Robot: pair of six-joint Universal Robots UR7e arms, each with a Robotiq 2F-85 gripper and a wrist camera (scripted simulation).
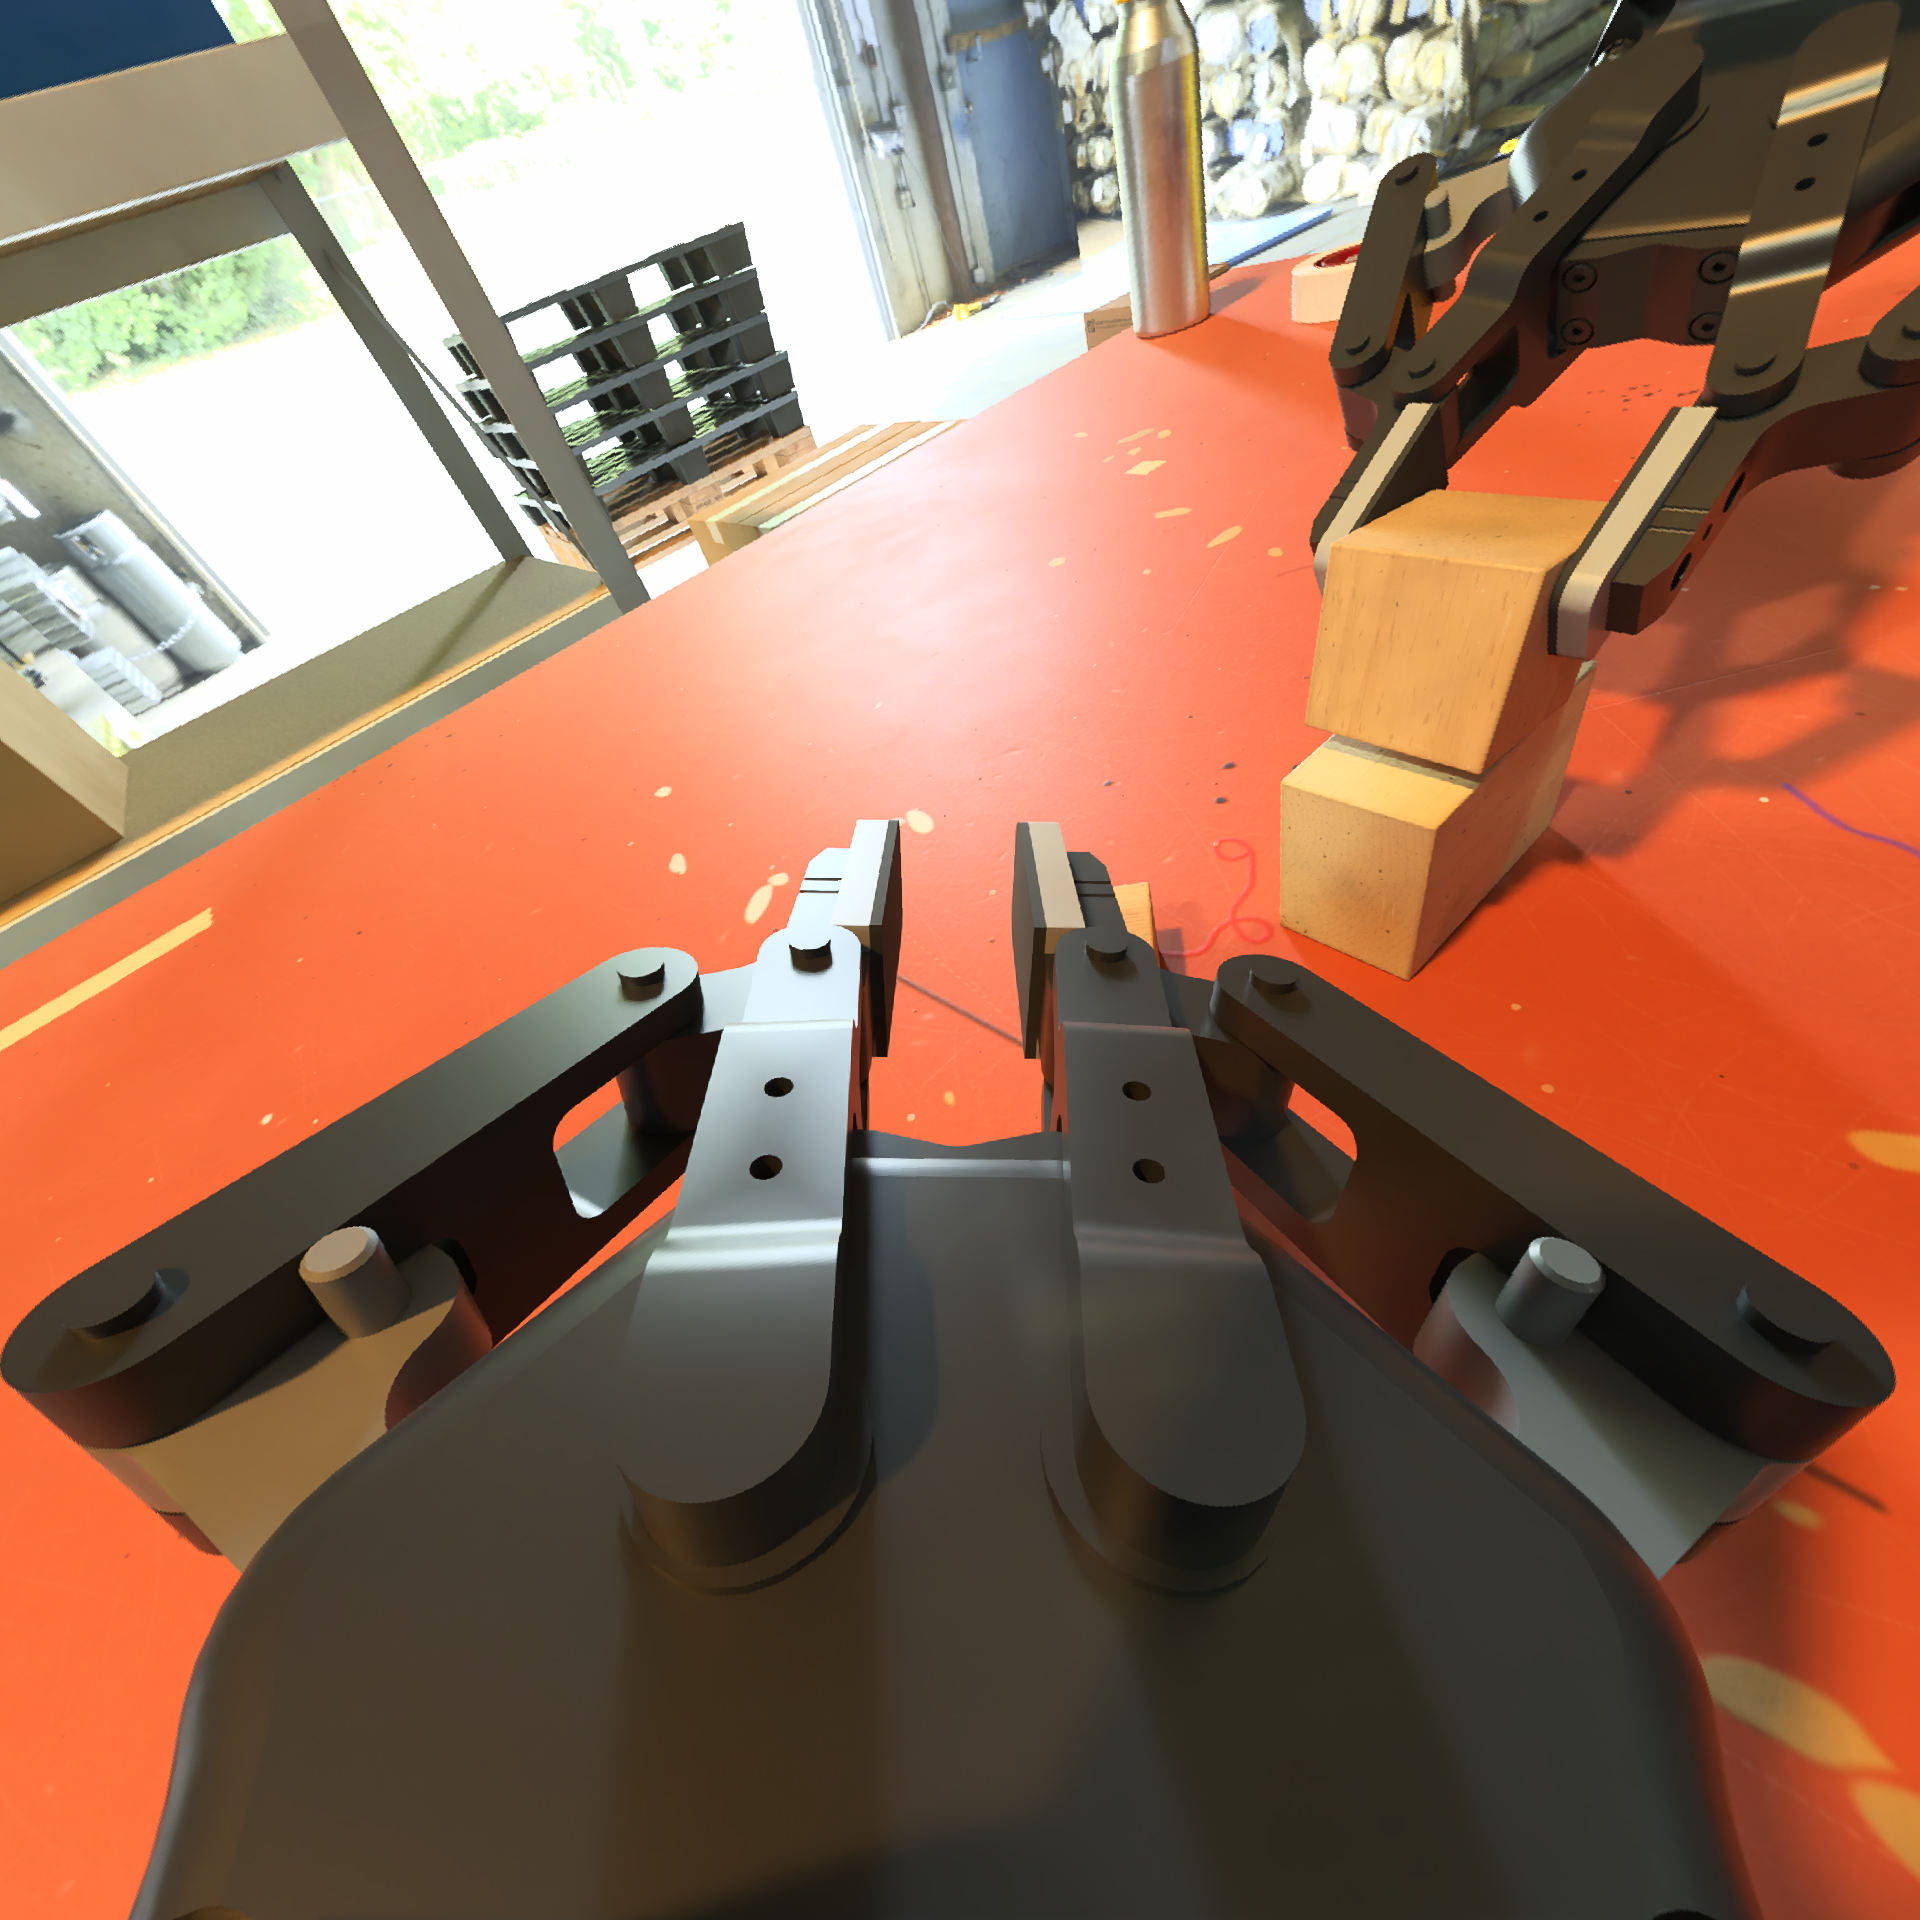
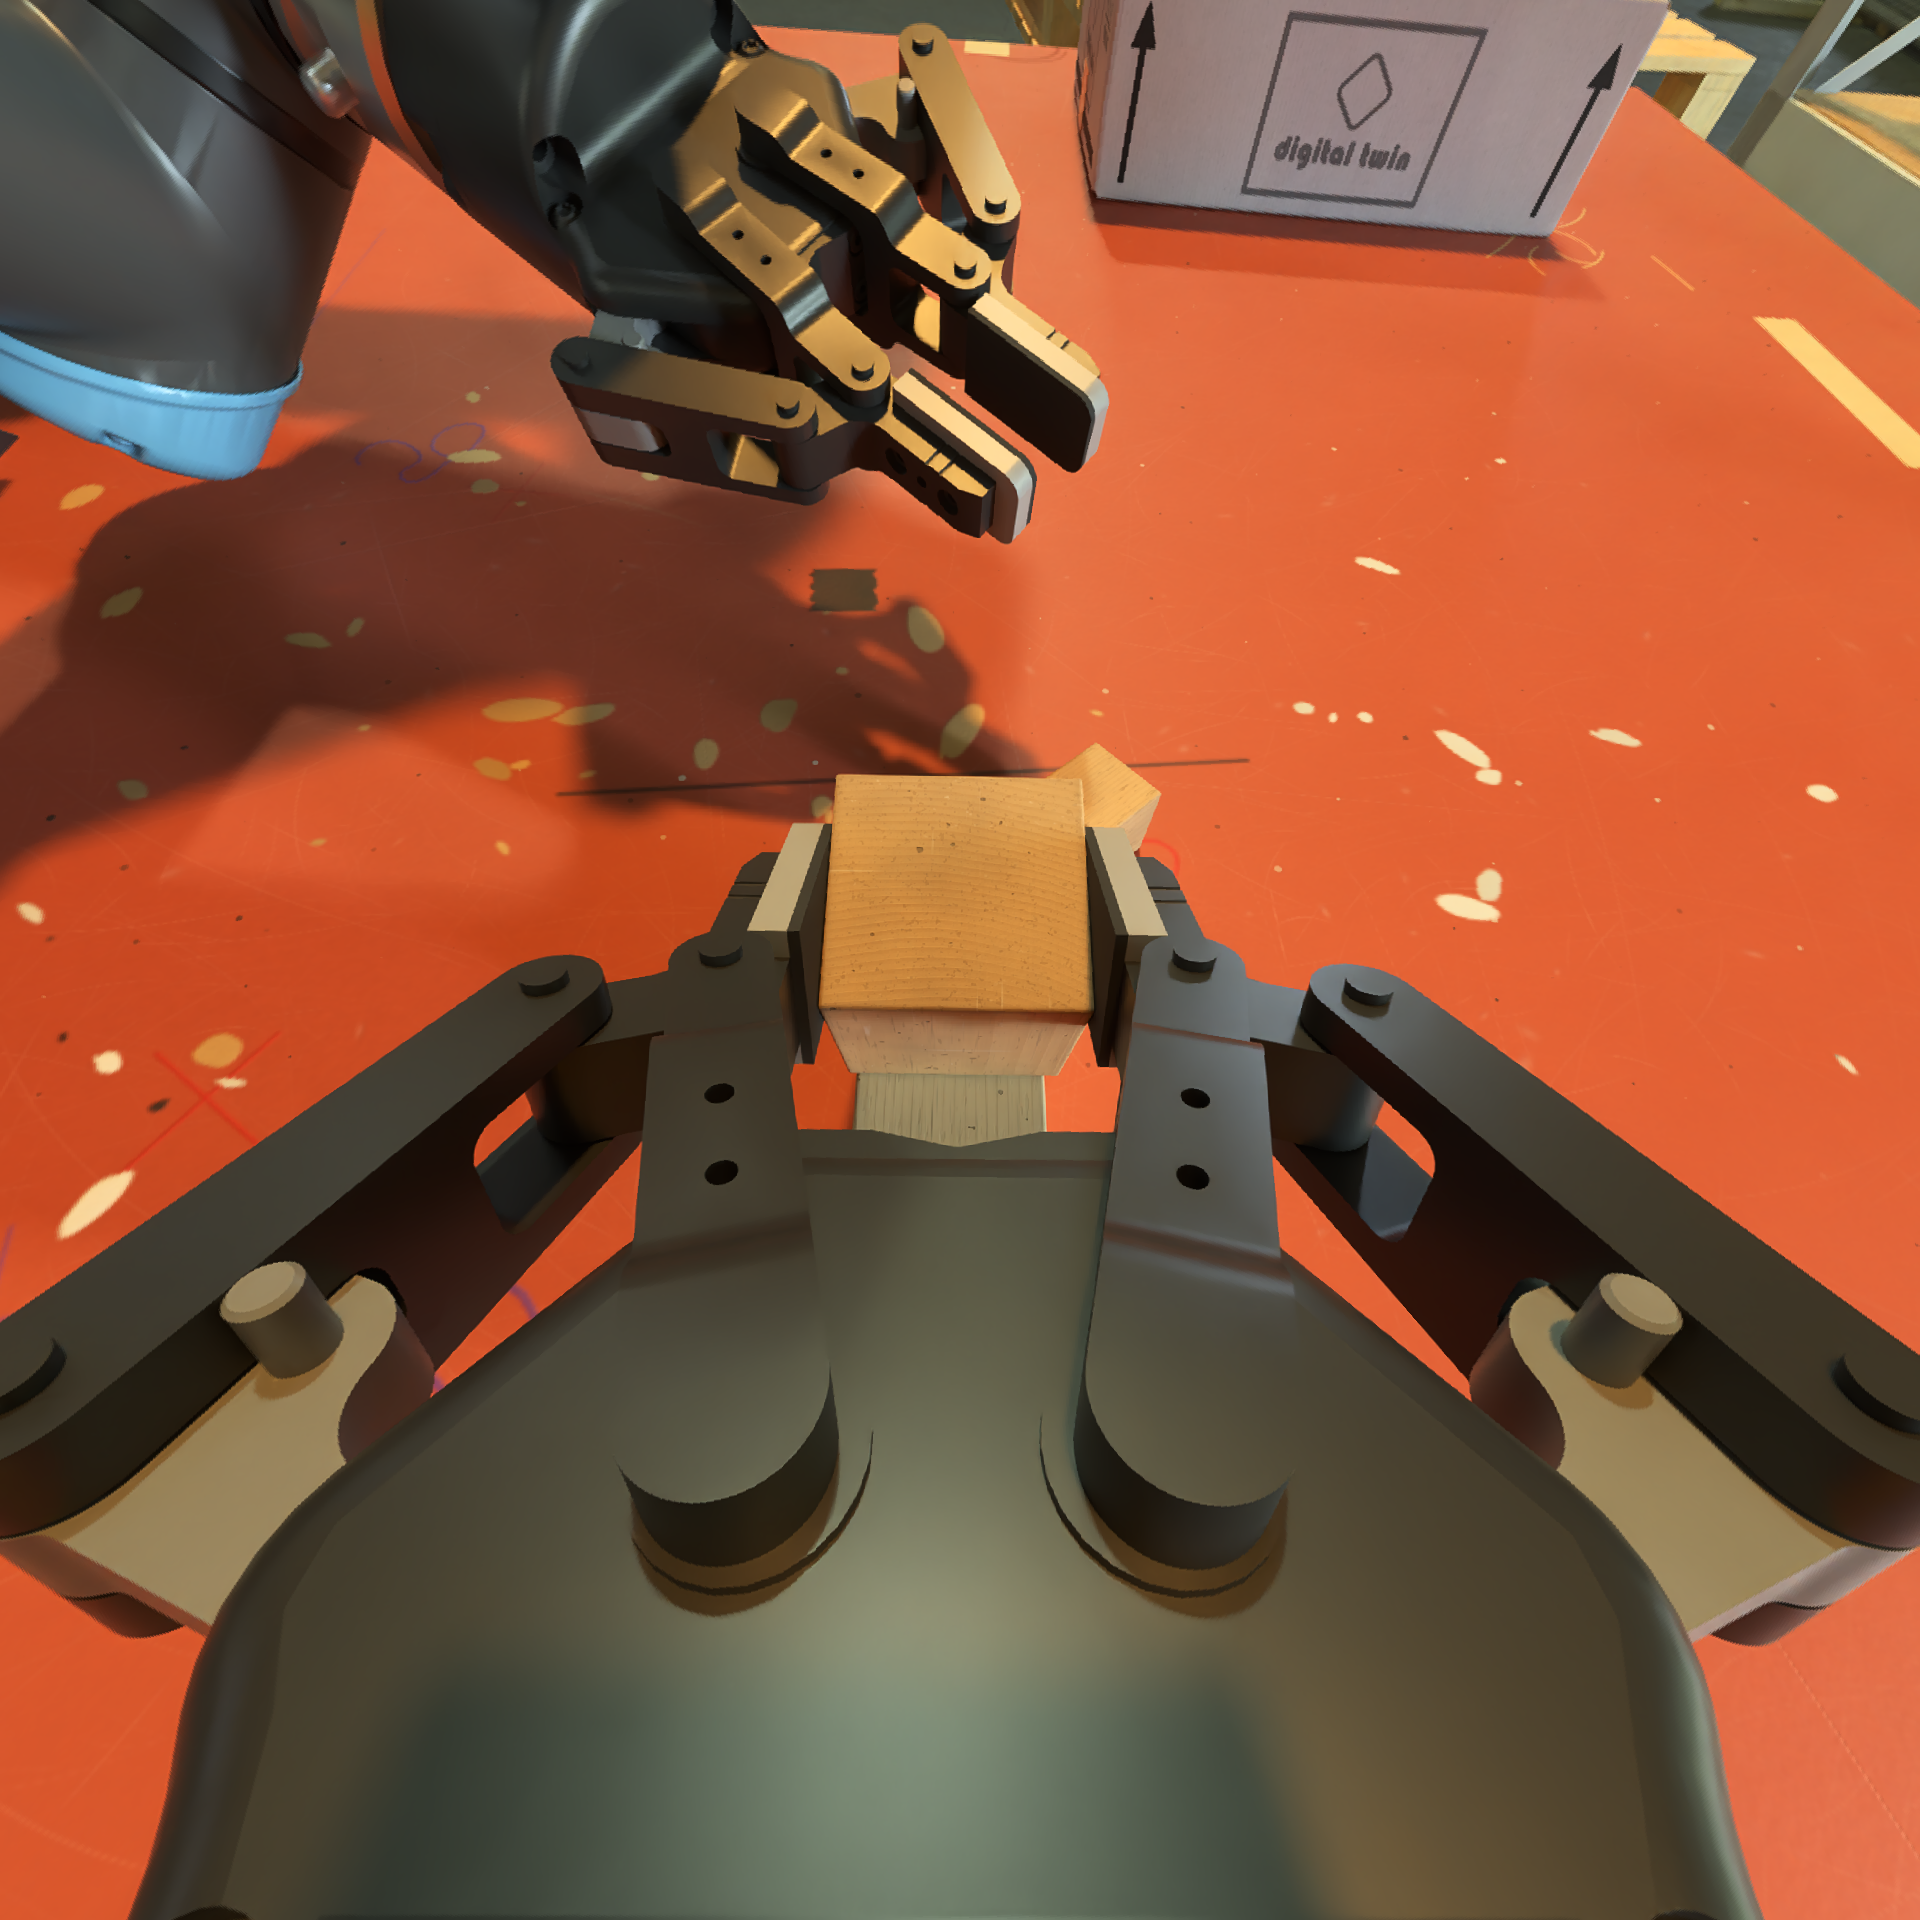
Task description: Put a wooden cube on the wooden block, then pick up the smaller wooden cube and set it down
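Right wrist view: right end effector (image 2: 954, 914) clamped on wooden cube (image 2: 954, 894) resting atop wooden block (image 2: 948, 1110) on orange bench (image 2: 1455, 1039); smaller wooden cube (image 2: 1114, 792) just beyond on the bench; left end effector (image 1: 956, 883) narrowly parted, holding nothing.

Wooden cube (image 2: 954, 894): rests on the wooden block (image 1: 1382, 862), between the right gripper (image 2: 954, 914) fingers.
Smaller wooden cube (image 2: 1117, 795): on the table (image 2: 1455, 623), just beyond the stack.
Left gripper (image 1: 956, 883): above the table, beside the stack.
Cardboard box (image 2: 1351, 114): far table edge.
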